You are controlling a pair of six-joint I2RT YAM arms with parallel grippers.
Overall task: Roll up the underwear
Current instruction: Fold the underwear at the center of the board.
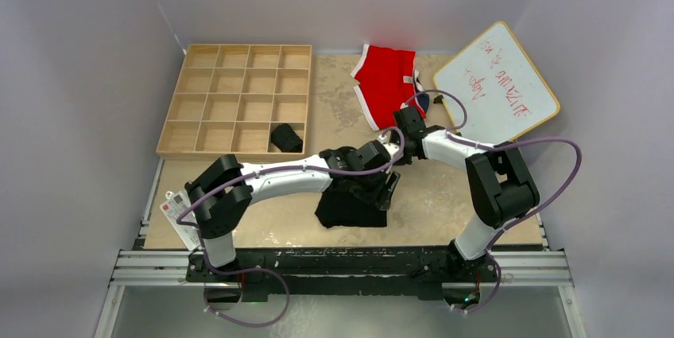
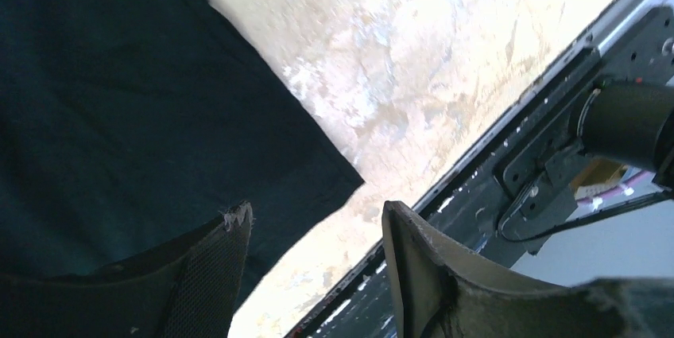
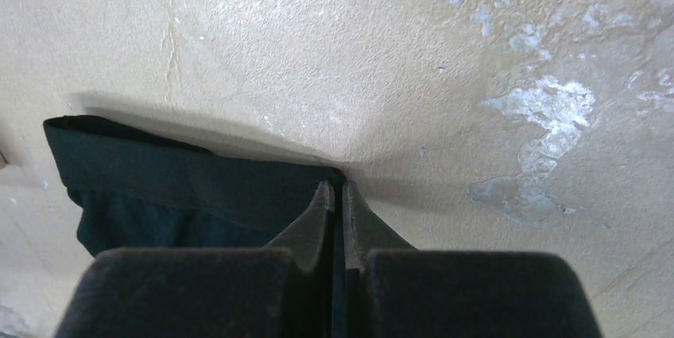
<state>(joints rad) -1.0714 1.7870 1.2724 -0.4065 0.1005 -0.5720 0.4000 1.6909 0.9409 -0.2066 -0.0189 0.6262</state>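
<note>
Right at the tips of the right fingers (image 3: 335,187) lies the black underwear (image 3: 183,187), spread flat on the surface (image 3: 413,60). Its folded waistband runs off to the left of those fingers, and its corner ends exactly where the tips meet. These fingers are clenched tight together; whether cloth is caught between them cannot be told.

The left fingers (image 2: 318,211) hang released and well parted over the garment's opposite corner. One finger is above the dark cloth and the other above bare surface, and neither grasps anything. Beyond that outer finger runs the metal frame rail (image 2: 509,147) at the surface's near edge.

Farther out, past both sets of fingers and to their left, the other black piece (image 1: 286,137) sits bunched in a near-row compartment of the wooden grid tray (image 1: 238,52). Beyond the right fingers lie the red briefs (image 1: 387,83), and off to their right a whiteboard (image 1: 497,83) is set at an angle.
</note>
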